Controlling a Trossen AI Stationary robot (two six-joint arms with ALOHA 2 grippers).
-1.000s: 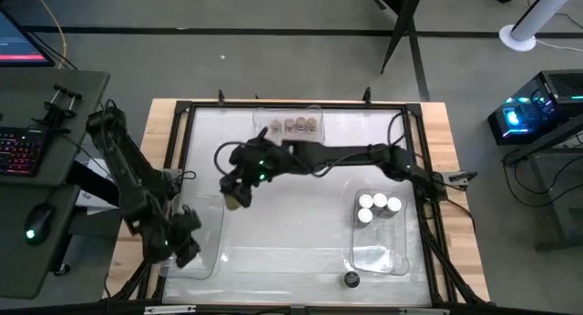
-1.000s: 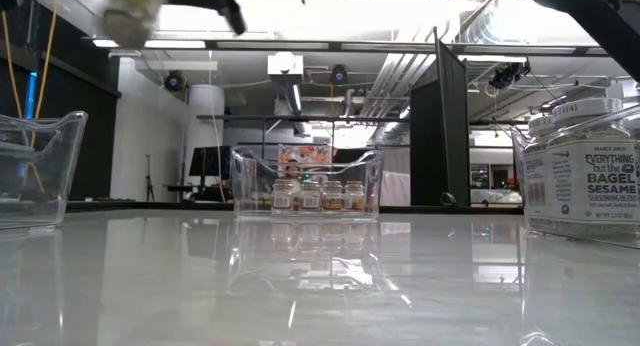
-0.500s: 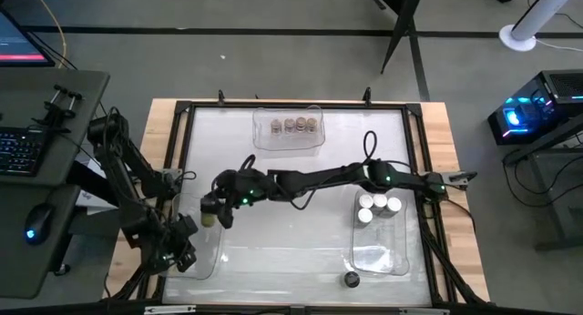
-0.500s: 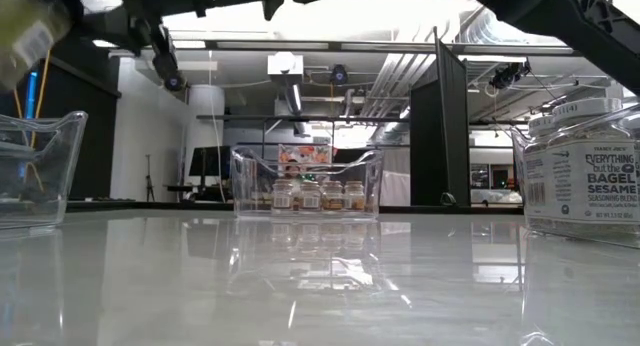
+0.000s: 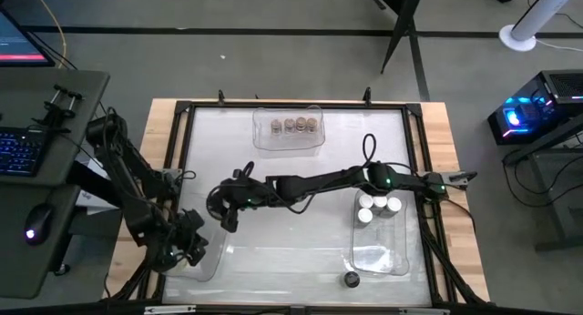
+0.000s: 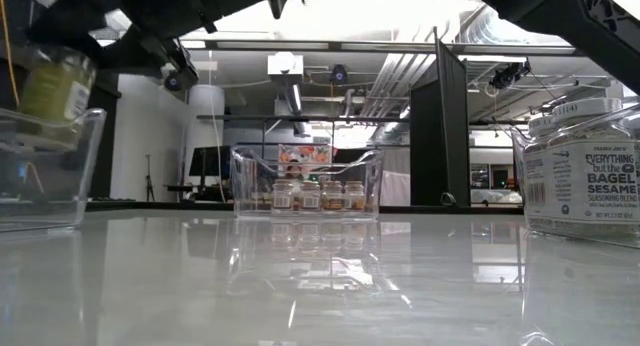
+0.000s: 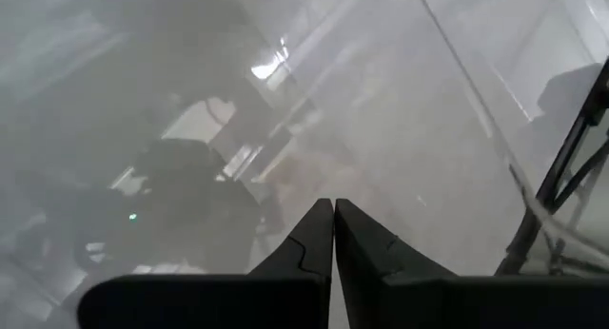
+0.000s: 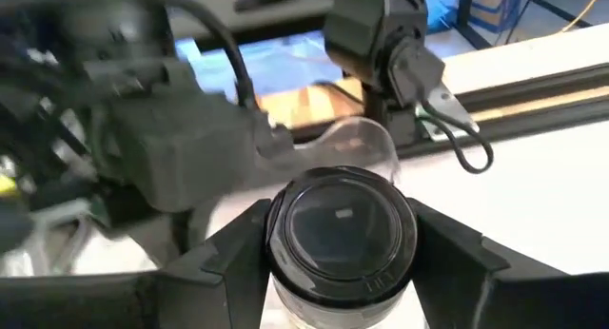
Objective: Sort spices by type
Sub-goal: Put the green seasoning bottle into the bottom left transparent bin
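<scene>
My right gripper [image 5: 225, 211] reaches across to the table's left side and is shut on a spice jar [image 6: 55, 91] with a black lid [image 8: 343, 229] and yellow-green contents. In the low view the jar's lower half shows through the wall of the clear left bin [image 6: 45, 176]. My left gripper [image 7: 333, 213] is shut, down by that bin [image 5: 202, 251] near the table's left near corner. Several tan-lidded jars [image 5: 290, 126] stand in the far bin. Four white-lidded jars [image 5: 378, 206] stand in the right bin. One dark-lidded jar [image 5: 351, 279] stands on the table. My right gripper pinches the jar between its two fingers [image 8: 233, 258], one on each side just below the black lid [image 8: 343, 229]. The jar is lifted clear and slightly tilted, its lower part dipped below the left bin's rim. Whether my left gripper touches the bin, I cannot tell.
A metal frame [image 5: 182, 151] runs around the table. The far bin [image 6: 305, 181] sits mid-table at the back. A large seasoning jar [image 6: 580, 176] stands close to the low camera on the right. Bare tabletop [image 5: 291, 233] lies between the bins.
My right gripper has carried the jar toward the table's left edge and down, from above mid-table to the left bin. In the low view the jar has sunk from the top edge to the bin's rim.
</scene>
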